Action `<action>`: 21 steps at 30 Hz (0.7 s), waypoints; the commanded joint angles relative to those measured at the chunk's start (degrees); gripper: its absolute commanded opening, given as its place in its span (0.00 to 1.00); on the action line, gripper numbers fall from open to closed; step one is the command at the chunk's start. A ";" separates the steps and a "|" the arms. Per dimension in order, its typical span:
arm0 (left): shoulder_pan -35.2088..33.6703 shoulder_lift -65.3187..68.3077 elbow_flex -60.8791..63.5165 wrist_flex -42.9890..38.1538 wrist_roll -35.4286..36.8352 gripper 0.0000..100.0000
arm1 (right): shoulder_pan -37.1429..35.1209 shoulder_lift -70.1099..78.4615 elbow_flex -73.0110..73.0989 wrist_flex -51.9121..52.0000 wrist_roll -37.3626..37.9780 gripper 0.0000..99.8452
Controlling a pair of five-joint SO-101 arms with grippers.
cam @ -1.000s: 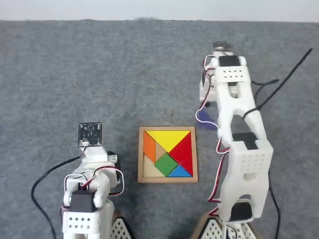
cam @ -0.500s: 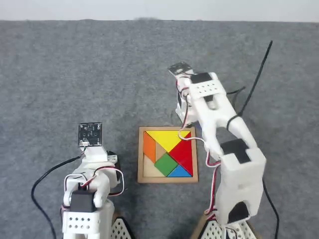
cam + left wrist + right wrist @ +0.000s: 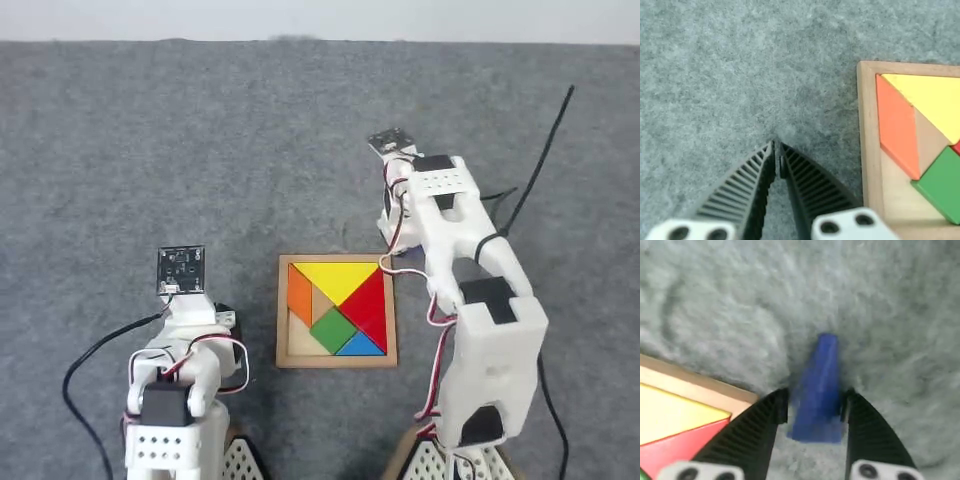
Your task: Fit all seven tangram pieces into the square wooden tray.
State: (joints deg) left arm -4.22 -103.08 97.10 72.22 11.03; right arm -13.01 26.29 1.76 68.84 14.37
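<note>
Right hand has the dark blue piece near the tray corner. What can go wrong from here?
1. The blue piece is pinched by its sides in the right hand. It could twist or slip in transit.
2. The bare gap is at the opposite corner of the tray. The piece may catch the orange piece or the green square going in.
3. The left hand rests shut beside that side of the tray, so the arms may crowd.

We see a table [image 3: 200, 130] covered in grey carpet-like cloth; the wooden tray [image 3: 283, 310] lies flat on it, midway across.
</note>
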 commanded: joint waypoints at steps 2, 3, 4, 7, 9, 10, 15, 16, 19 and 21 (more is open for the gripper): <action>-0.35 -1.14 -0.66 0.09 -0.53 0.01 | 1.45 0.31 -2.81 -0.31 1.49 0.15; -0.35 -1.14 -0.66 0.09 -0.53 0.01 | 1.45 0.31 -2.81 -0.31 1.49 0.12; -0.35 -1.14 -0.66 0.09 -0.53 0.01 | 1.45 0.13 -2.81 -0.31 1.41 0.09; -0.35 -1.14 -0.66 0.09 -0.53 0.01 | 2.07 -0.75 -2.99 -0.31 -1.23 0.00; -0.35 -1.14 -0.66 0.09 -0.53 0.01 | 2.95 -2.24 -2.99 -0.31 -3.34 0.01; -0.35 -1.14 -0.66 0.09 -0.53 0.01 | 3.65 -3.47 -2.99 -0.31 -3.60 0.01; -0.35 -1.14 -0.66 0.09 -0.53 0.01 | 4.44 -15.87 0.00 1.98 -3.87 0.01; -0.35 -1.14 -0.66 0.09 -0.53 0.01 | 3.47 -19.30 1.93 2.33 -3.96 0.01; -0.35 -1.14 -0.66 0.09 -0.53 0.01 | -0.57 -31.87 10.90 2.33 -4.04 0.01; -0.35 -1.14 -0.66 0.09 -0.53 0.01 | -3.56 -41.27 18.02 1.45 -4.84 0.01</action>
State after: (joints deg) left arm -4.22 -103.08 97.10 72.22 11.03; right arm -13.01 1.14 12.66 70.51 11.12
